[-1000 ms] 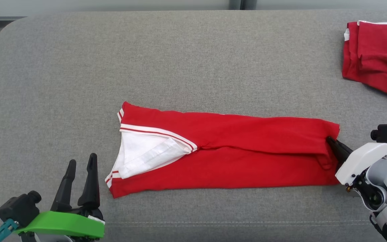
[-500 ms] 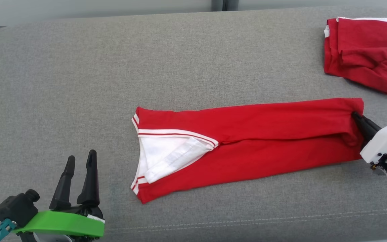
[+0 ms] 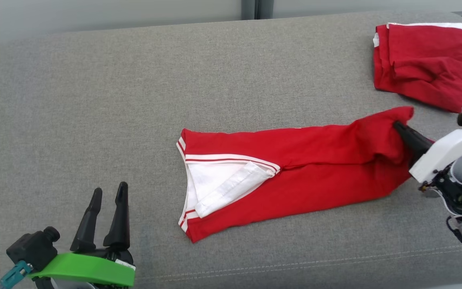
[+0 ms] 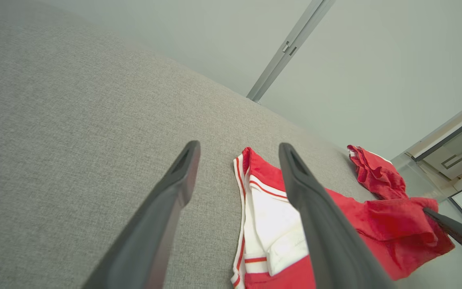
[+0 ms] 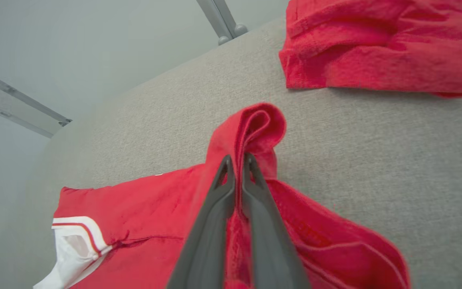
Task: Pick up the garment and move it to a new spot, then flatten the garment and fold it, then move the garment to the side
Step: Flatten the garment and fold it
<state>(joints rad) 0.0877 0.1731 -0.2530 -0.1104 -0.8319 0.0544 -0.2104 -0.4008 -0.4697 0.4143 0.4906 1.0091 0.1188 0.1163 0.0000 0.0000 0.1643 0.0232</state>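
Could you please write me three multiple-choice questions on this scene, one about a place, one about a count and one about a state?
1. In the head view, where on the grey cushion is the folded red pile?
A. Lower left
B. Centre
C. Upper right

2. How many red cloth items lie on the cushion?
A. Two
B. One
C. Four

3. What is the right gripper doing?
A. Hanging open above bare cushion
B. Shut on the end of the long garment
C. Holding the folded pile

Answers: 1 C, it sits by the far right corner; 2 A, the long garment plus the pile; 3 B, the right wrist view shows its fingers pinching a raised red fold.
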